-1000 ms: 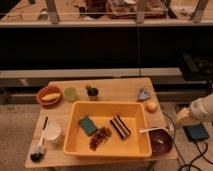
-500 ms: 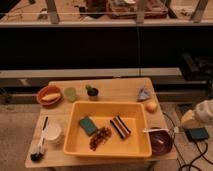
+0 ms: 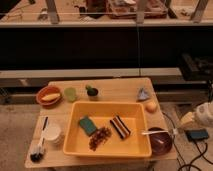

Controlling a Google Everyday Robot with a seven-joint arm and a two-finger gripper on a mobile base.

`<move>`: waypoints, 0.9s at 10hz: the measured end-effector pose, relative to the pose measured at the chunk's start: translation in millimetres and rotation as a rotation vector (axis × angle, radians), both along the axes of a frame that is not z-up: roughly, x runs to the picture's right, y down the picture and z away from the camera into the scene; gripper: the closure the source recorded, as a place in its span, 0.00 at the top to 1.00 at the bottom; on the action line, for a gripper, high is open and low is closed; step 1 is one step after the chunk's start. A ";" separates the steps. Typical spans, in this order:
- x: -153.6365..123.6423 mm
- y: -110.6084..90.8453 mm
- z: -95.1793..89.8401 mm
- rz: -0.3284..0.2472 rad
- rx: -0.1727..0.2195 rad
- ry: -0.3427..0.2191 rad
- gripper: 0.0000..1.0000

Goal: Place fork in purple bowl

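Fork (image 3: 152,132) is held in the air above the purple bowl (image 3: 161,143), its tip over the yellow tub (image 3: 107,149), at the surface's (image 3: 117,90) right edge. Claw (image 3: 179,127) sits just right of the fork's handle end; it grips the fork.

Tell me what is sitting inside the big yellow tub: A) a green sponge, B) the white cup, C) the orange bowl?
A: the green sponge lies in the yellow tub; the gripper is at the right edge of the table, by the purple bowl.
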State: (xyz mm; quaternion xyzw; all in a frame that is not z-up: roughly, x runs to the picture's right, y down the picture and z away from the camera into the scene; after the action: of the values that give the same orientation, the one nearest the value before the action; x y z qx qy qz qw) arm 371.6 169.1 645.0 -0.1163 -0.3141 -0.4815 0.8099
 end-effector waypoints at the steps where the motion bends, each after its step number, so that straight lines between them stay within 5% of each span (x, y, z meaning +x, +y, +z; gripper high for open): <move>1: -0.3 -0.1 0.2 0.000 0.000 0.000 0.00; 6: 0.5 2.6 2.2 0.007 -0.005 0.001 0.00; 9: 31.3 24.2 0.5 0.049 -0.006 0.005 0.00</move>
State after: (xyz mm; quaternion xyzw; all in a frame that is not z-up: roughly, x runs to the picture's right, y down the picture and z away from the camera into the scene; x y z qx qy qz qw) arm 403.0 193.3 645.5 -0.1123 -0.3161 -0.4604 0.8219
